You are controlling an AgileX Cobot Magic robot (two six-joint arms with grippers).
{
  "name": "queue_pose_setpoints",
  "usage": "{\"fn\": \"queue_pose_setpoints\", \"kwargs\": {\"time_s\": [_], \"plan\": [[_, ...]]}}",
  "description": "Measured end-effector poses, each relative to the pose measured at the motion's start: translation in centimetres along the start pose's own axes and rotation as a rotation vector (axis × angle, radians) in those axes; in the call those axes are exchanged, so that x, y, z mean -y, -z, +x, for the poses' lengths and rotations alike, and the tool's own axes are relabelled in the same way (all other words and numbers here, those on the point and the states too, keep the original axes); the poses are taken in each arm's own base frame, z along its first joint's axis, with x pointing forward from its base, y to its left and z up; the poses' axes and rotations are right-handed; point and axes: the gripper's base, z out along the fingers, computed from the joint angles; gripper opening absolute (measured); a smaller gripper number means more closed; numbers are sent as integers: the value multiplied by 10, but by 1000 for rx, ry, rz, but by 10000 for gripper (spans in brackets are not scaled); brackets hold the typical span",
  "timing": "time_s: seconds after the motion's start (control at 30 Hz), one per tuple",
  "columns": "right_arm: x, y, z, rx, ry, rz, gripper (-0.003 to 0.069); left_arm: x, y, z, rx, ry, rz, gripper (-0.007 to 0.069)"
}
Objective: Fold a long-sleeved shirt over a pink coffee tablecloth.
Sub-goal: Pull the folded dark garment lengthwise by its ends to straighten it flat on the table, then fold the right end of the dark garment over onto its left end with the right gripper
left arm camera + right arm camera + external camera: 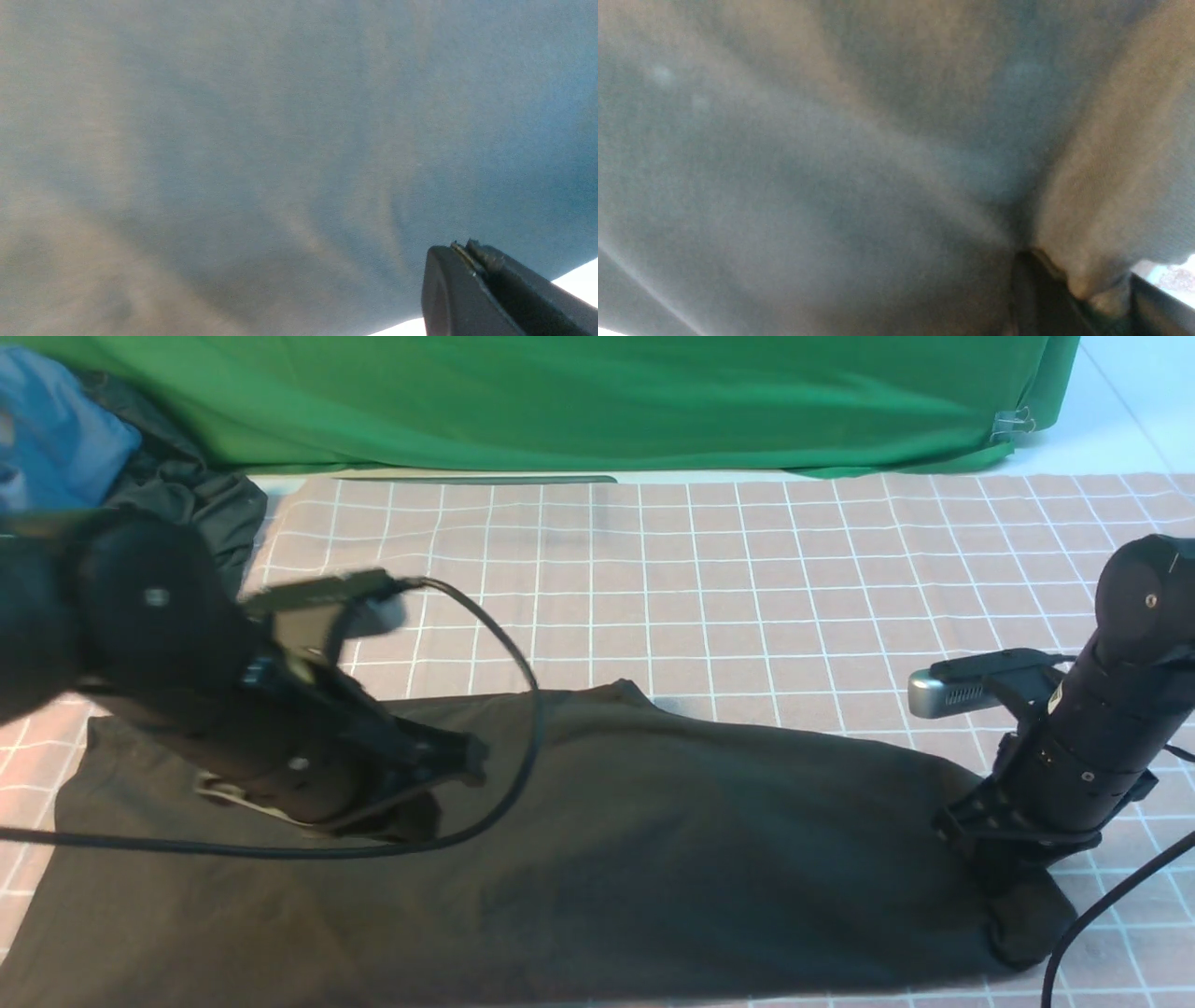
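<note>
The black long-sleeved shirt [672,840] lies spread sideways across the pink coffee tablecloth [747,579]; its logo and neck label are hidden. My left gripper [471,758] hovers blurred over the shirt's left half. In the left wrist view its fingers [462,249] press together with no cloth seen between them, and the shirt [233,140] fills the picture. My right gripper [994,859] points down onto the shirt's right end. In the right wrist view the right gripper [1092,294] is shut on a bunched fold of shirt [808,163].
A bright green cloth [560,401] hangs along the back. A blue garment [56,439] and a smaller dark garment [196,495] lie at the far left. The left arm's cable [527,728] loops over the shirt.
</note>
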Motion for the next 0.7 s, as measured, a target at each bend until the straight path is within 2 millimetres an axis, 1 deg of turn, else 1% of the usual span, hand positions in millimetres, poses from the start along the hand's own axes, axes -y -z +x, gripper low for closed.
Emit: {"fn": "queue_pose_setpoints", "kwargs": {"time_s": [0.1, 0.13, 0.2, 0.23, 0.33, 0.4, 0.47, 0.53, 0.63, 0.7], "plan": [[11, 9, 4, -5, -32, 44, 127, -4, 23, 6, 54, -13, -47, 13], [14, 11, 5, -5, -37, 54, 127, -6, 27, 8, 64, -18, -61, 13], [23, 22, 8, 8, -63, 80, 127, -7, 39, 12, 94, -22, -76, 13], [37, 32, 10, 24, -96, 104, 127, -9, 52, 17, 126, -29, -86, 13], [51, 47, 13, 39, -138, 123, 127, -10, 68, 24, 174, -30, -91, 13], [57, 58, 12, 41, -156, 132, 127, -11, 78, 28, 212, -23, -92, 13], [58, 71, 9, 49, -164, 138, 127, -13, 87, 32, 244, -16, -96, 13], [54, 86, 5, 67, -162, 133, 127, -14, 93, 35, 268, -20, -106, 13], [40, 104, -2, 103, -138, 123, 127, -17, 98, 38, 291, -15, -124, 13], [21, 122, -10, 152, -118, 100, 127, -18, 100, 38, 301, -12, -142, 13]]}}
